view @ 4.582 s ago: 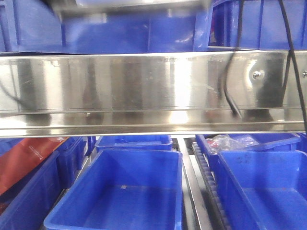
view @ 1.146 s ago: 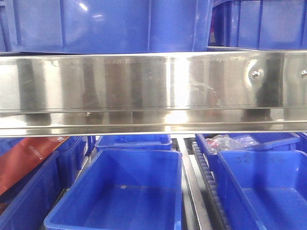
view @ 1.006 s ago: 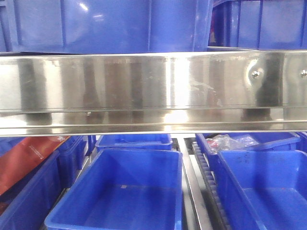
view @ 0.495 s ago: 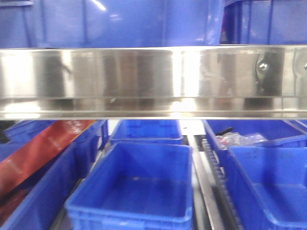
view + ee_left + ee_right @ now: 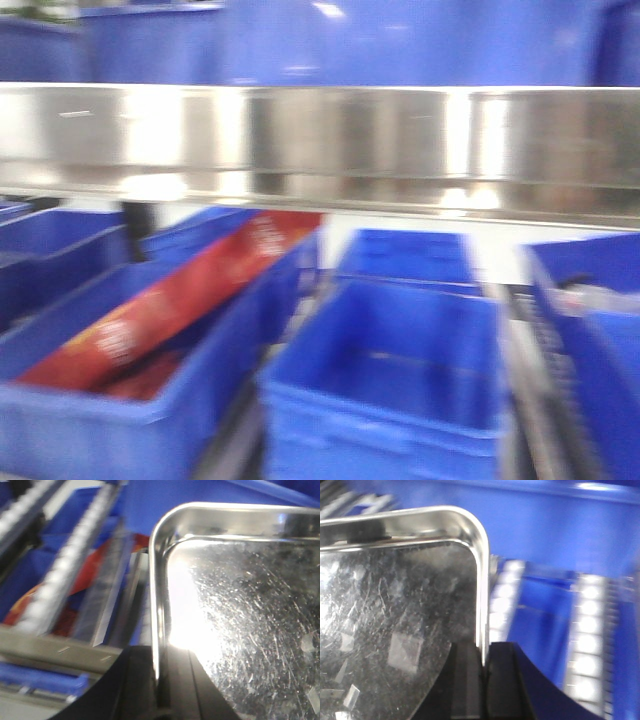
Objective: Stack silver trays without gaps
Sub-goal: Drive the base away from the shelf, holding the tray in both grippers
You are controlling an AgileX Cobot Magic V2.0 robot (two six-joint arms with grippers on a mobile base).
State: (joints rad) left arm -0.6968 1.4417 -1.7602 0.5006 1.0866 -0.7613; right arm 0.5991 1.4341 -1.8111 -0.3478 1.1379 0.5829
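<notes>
Steel tray (image 5: pixel 240 620) clamped at both side rims, left gripper (image 5: pixel 159 682) and right gripper (image 5: pixel 484 677); keep level, lower squarely.

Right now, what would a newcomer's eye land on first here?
A shiny, scratched silver tray fills both wrist views, its rim pinched by the left gripper and the right gripper. In the blurred front view, a long red package lies slanted in a blue bin at the left, under a broad steel rail.
</notes>
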